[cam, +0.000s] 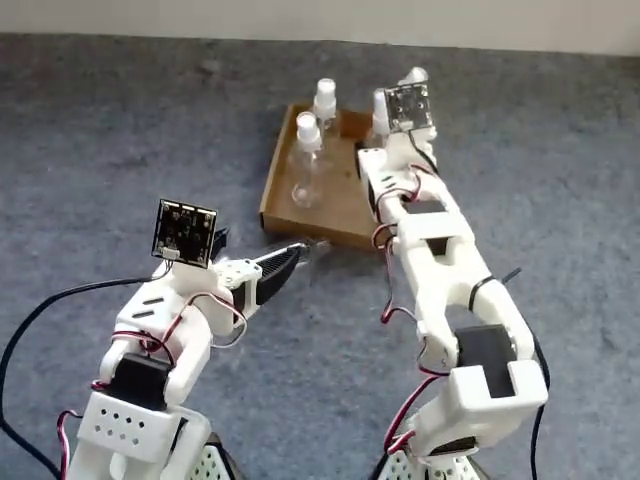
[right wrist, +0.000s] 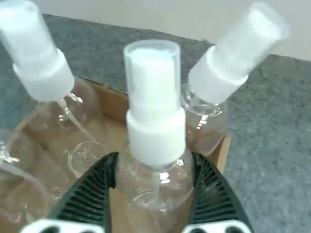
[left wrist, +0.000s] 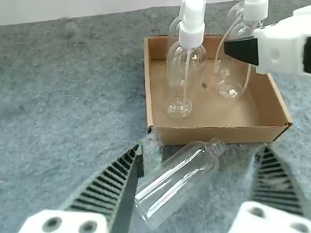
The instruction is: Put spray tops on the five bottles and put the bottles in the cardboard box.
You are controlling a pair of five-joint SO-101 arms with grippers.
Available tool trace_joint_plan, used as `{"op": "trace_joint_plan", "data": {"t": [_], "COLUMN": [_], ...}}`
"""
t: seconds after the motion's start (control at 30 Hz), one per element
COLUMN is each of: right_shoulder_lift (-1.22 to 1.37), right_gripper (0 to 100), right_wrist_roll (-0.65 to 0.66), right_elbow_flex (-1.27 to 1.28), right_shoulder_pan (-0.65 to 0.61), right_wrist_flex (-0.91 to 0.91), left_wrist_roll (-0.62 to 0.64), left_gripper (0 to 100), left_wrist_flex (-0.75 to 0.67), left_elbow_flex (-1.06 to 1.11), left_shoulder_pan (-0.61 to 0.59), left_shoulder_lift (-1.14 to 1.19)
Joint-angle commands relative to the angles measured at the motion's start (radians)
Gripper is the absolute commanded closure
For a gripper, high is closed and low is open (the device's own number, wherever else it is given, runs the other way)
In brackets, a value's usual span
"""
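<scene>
Left wrist view looks down on the uncapped bottle [left wrist: 177, 182]. It lies on its side on the grey table [left wrist: 73, 97], just in front of the near wall of the cardboard box [left wrist: 218, 133], with its open neck towards that wall. The left gripper [left wrist: 201, 153] has its fingers spread wide on both sides of this bottle, and one finger seems to touch its base end.

The bottle is clear and empty, and it is probably thin plastic. It should therefore be very light, smooth and a little springy. Lying down, it can roll or slide away under a push. A good hold would be across the middle of the body, with mild pressure and the neck left free for a top.

The right gripper [right wrist: 154, 165] is closed on the body of the held bottle [right wrist: 155, 194], below its spray top [right wrist: 154, 111], near the far right corner of the box. Whether this bottle rests on the box floor cannot be told.

By count there are five bottles, four with spray tops and one without. The near-left bottle [cam: 306, 175] and the far-left bottle [cam: 325, 100] stand free along the left side of the box. The corner bottle [right wrist: 233, 63] is at the far right corner, inside or just outside the box; which one is unclear. There is one box.
</scene>
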Motion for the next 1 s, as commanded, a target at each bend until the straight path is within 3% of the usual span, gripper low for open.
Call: {"op": "trace_joint_plan", "data": {"t": [0.0,0.27,0.53,0.97], "right_shoulder_lift": [-0.007,-0.008,-0.010,-0.012], "right_gripper": [99.5,99.1,86.7,86.4], "right_wrist_roll": [-0.009,-0.008,-0.009,-0.009], "right_elbow_flex": [-0.054,-0.054,-0.054,-0.050], "right_shoulder_pan": [0.010,0.010,0.010,0.010], "right_wrist_flex": [-0.021,-0.013,-0.013,-0.013], "left_wrist_roll": [-0.006,-0.006,-0.006,-0.006], "left_gripper": [70,70,70,70], "left_wrist_flex": [-0.026,-0.026,-0.026,-0.026], "left_elbow_flex": [-0.002,-0.002,-0.002,-0.002], "left_shoulder_pan": [-0.012,-0.012,-0.012,-0.012], "left_shoulder_lift": [-0.005,-0.005,-0.005,-0.005]}}
